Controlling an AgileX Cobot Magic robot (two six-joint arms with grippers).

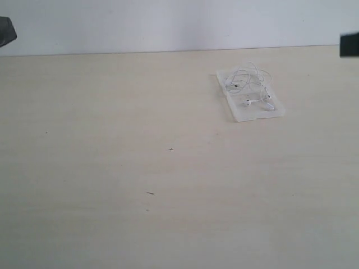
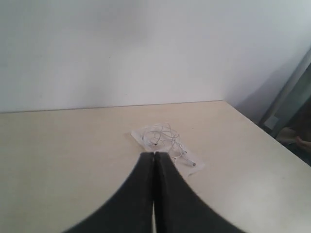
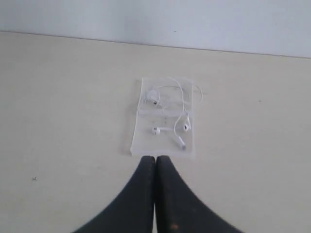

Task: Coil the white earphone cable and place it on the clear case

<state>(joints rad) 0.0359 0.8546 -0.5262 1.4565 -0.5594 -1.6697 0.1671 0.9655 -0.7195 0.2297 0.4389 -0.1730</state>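
White earphone cable (image 1: 250,78) lies in a loose tangle on top of the clear case (image 1: 241,115), its two earbuds resting on the near section and most of the loops piled on the far one. A loop or two hang out past the case's far rim and one long side. Seen from the exterior view, the case sits at about 1 o'clock from the middle of the table (image 1: 140,168), turned a little askew, close to the far edge where the tabletop meets the pale wall (image 1: 168,22) but not touching it. From the case, pale tabletop runs wide toward 6, 7 and 9 o'clock, marked only by a few small dark specks (image 1: 150,193).

My left gripper (image 2: 154,155) has its jaws pressed fully together with nothing between them, and it hangs short of the case's near end. My right gripper (image 3: 155,159) is the same, jaws closed tip to tip and holding nothing, high above the table. Neither touches the white earphone cable.
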